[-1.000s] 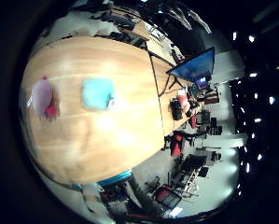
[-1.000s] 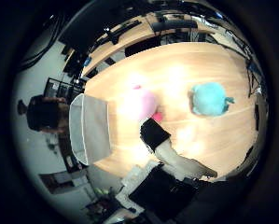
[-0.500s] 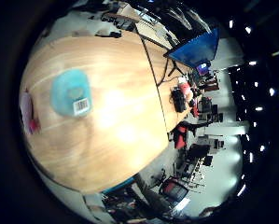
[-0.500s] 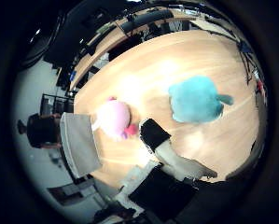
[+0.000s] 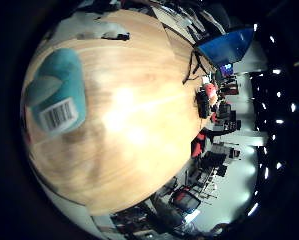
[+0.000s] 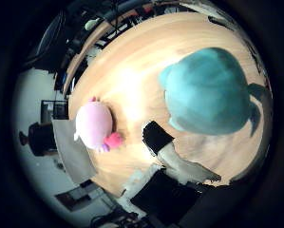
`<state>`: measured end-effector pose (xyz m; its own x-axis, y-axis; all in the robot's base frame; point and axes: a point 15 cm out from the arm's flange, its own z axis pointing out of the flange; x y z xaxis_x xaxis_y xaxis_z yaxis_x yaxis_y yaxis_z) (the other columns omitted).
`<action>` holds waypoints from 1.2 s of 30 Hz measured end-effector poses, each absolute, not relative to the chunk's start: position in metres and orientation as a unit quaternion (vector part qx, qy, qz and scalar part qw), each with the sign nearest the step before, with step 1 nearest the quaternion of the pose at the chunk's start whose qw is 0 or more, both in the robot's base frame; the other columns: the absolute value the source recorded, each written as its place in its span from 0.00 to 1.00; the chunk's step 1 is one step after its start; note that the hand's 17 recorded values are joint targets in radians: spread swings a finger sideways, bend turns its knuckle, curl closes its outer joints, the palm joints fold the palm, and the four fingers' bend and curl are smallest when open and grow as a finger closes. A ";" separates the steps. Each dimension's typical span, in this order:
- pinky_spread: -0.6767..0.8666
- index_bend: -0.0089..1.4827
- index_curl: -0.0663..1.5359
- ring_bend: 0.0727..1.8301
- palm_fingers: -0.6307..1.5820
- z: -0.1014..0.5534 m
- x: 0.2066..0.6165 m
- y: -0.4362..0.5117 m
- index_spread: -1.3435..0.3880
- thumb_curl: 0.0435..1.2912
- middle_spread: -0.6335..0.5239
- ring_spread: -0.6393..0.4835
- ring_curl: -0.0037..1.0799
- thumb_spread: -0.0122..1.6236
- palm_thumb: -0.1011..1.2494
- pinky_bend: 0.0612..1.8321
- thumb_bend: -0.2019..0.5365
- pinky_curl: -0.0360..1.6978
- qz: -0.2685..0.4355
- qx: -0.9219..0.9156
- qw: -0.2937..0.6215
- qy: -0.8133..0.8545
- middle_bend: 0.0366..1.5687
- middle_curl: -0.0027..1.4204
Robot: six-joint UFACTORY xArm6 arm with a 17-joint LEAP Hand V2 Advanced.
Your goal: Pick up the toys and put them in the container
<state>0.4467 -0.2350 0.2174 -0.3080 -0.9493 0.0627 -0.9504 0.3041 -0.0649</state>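
A teal plush toy [image 6: 210, 90] lies on the wooden table [image 6: 132, 85] and fills much of the right thumb side palm view, close under the palm. It also shows in the right little finger side palm view [image 5: 57, 88], with a white tag on it. A pink plush toy [image 6: 94, 124] lies on the table beside it, near the table's edge. My hand [image 6: 175, 163] shows as a white and black finger reaching in beside the teal toy, not curled round anything. A grey container [image 6: 69, 160] stands at the table's edge, behind the pink toy.
Bare wooden tabletop [image 5: 139, 120] stretches past the teal toy. Beyond the table's far edge stand a blue monitor [image 5: 227, 45], chairs and red items on the floor.
The hand has come down closer to the table: the teal toy has grown much larger in both views. The pink toy has almost left the little finger side view.
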 end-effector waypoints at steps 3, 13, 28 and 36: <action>0.72 0.12 0.24 0.39 0.42 0.205 0.447 -0.236 0.52 0.20 0.42 0.50 0.19 0.62 0.32 0.48 0.24 0.04 0.036 0.589 0.011 -0.807 0.18 0.27; 0.63 0.11 0.23 0.39 0.42 0.177 0.444 -0.236 0.52 0.19 0.45 0.49 0.20 0.62 0.31 0.53 0.24 0.04 0.013 0.592 0.027 -0.806 0.16 0.26; 0.23 0.13 0.23 0.57 0.68 0.175 0.442 -0.233 0.50 0.27 0.22 0.25 0.32 0.70 0.66 0.62 0.43 0.05 0.004 0.591 0.026 -0.806 0.37 0.36; 0.12 0.16 0.28 0.61 0.79 0.184 0.443 -0.233 0.47 0.31 0.16 0.24 0.38 0.70 0.80 0.62 0.48 0.09 0.010 0.590 0.021 -0.807 0.42 0.41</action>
